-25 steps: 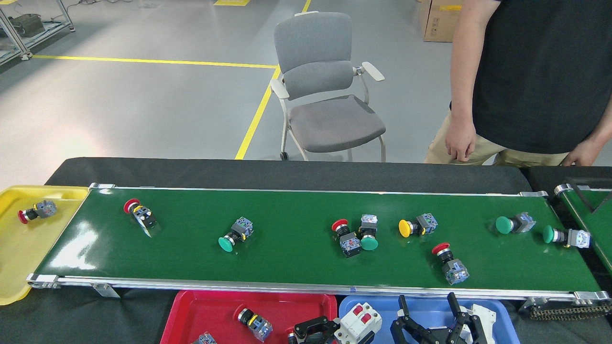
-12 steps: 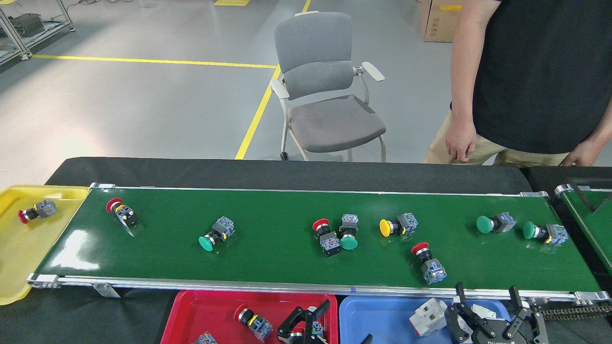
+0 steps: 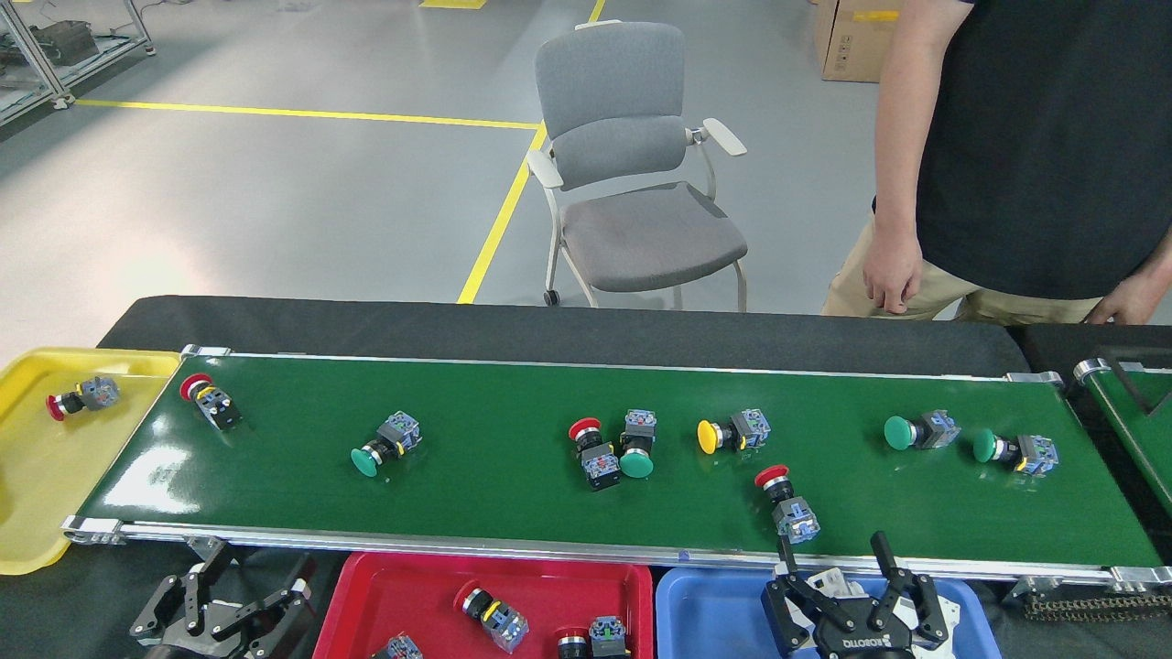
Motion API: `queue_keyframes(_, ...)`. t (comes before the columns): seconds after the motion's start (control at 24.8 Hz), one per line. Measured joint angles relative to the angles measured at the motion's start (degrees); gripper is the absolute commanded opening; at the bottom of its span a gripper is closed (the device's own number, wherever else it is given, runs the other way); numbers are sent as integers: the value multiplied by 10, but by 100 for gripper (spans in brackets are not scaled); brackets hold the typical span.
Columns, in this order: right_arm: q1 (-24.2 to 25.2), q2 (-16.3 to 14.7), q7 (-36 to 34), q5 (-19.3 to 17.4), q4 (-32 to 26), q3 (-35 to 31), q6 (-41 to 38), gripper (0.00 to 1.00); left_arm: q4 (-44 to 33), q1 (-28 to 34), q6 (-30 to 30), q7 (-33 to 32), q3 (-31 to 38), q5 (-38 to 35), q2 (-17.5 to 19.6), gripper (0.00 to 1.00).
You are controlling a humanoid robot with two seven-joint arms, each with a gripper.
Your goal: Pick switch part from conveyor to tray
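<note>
The conveyor (image 3: 513,494) carries several switch parts: a red one (image 3: 209,401) at the far left, a green one (image 3: 385,444), a red (image 3: 593,448) and green (image 3: 634,446) pair touching mid-belt, a yellow one (image 3: 732,432), a red one (image 3: 786,502) near the front rail, and two green ones (image 3: 918,430) (image 3: 1014,450) at the right. My right gripper (image 3: 831,549) stands open over the blue tray (image 3: 714,604), just below that red part, with a white part (image 3: 829,580) behind its fingers. My left gripper (image 3: 261,567) is open and empty, left of the red tray (image 3: 412,586).
The red tray holds a few switch parts (image 3: 494,618). A yellow tray (image 3: 37,494) at the belt's left end holds one red switch part (image 3: 82,395). A person (image 3: 1025,156) stands behind the table at the right, a grey chair (image 3: 632,183) behind the middle. A second green belt (image 3: 1135,412) angles in at the right.
All parts on the belt have drifted left. My left gripper moved from over the red tray to the black table left of it. My right gripper shifted left, below the near red part.
</note>
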Motion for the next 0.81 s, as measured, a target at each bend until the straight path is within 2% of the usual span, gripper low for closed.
queue_keyframes(0.16, -40, 27, 120, 0, -5, 2, 1, 100, 49, -48, -11, 1, -2, 0, 21, 100)
queue_keyframes(0.24, -53, 29, 174, 0, -6, 9, 1, 100, 97, -83, -12, 1, -12, 0, 35, 100)
queue_keyframes(0.4, -65, 31, 234, 0, -6, 32, 1, 100, 168, -143, -14, 27, -47, -10, 54, 100)
queue_keyframes(0.6, -108, 30, 297, 0, -4, 56, 5, 100, 231, -190, -4, 89, -82, -64, 61, 100)
queue_keyframes(0.72, -117, 30, 316, 0, 16, 76, 4, 69, 286, -218, 16, 120, -97, -97, 61, 100)
queue_keyframes(0.77, -117, 30, 321, 0, 24, 83, 3, 51, 306, -231, 24, 130, -105, -104, 61, 100)
queue_keyframes(0.81, -118, 30, 323, 0, 31, 88, 3, 40, 324, -244, 33, 139, -114, -107, 61, 100)
